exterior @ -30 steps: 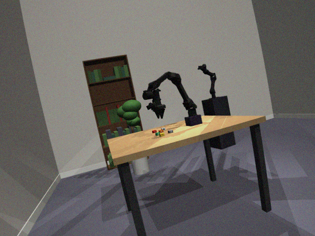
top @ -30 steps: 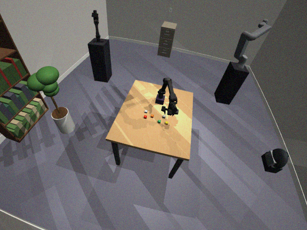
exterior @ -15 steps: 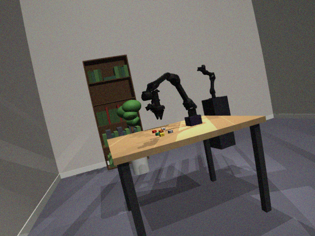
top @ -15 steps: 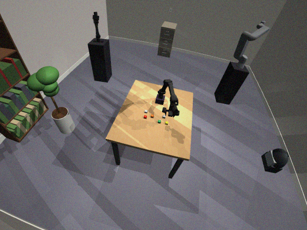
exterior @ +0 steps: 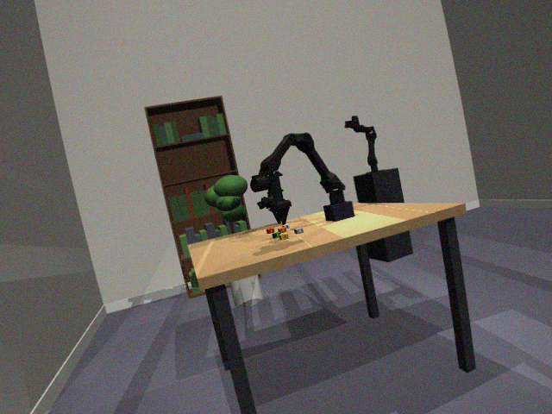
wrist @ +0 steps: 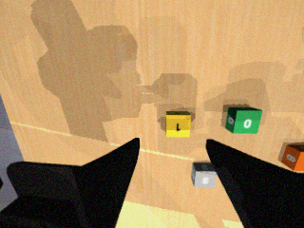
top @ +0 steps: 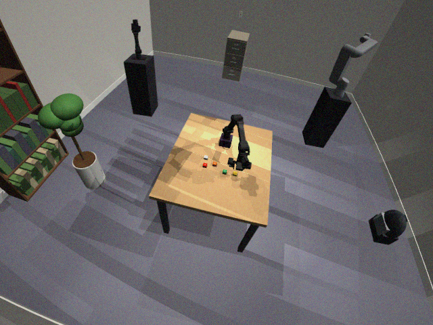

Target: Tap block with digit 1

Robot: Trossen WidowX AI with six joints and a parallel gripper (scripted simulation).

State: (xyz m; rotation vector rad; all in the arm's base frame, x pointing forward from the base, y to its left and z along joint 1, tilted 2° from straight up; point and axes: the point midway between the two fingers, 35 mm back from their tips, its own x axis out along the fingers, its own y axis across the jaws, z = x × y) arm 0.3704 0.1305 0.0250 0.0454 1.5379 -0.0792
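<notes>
The yellow block [top: 235,173] [exterior: 284,236] [wrist: 178,126] shows the digit 1 in the wrist view, where it lies just beyond the line between the fingertips. My gripper [exterior: 282,222] [wrist: 172,142] points down and is open and empty, with its tips above the table [top: 206,196] [exterior: 249,256]. In the top view the arm hides the fingertips. The green block [top: 224,171] [exterior: 276,235] [wrist: 244,121] shows 0, right of the yellow one in the wrist view. The grey block [exterior: 298,230] [wrist: 204,178] lies near the right finger in that view; its digit is unclear.
An orange block [top: 214,164] [wrist: 295,158] lies to the lower right of the green one, at the wrist view's right edge. A red block [top: 204,164] [exterior: 270,230] and a white block [top: 206,157] lie farther over. The arm's base [top: 225,140] [exterior: 338,210] stands on the table.
</notes>
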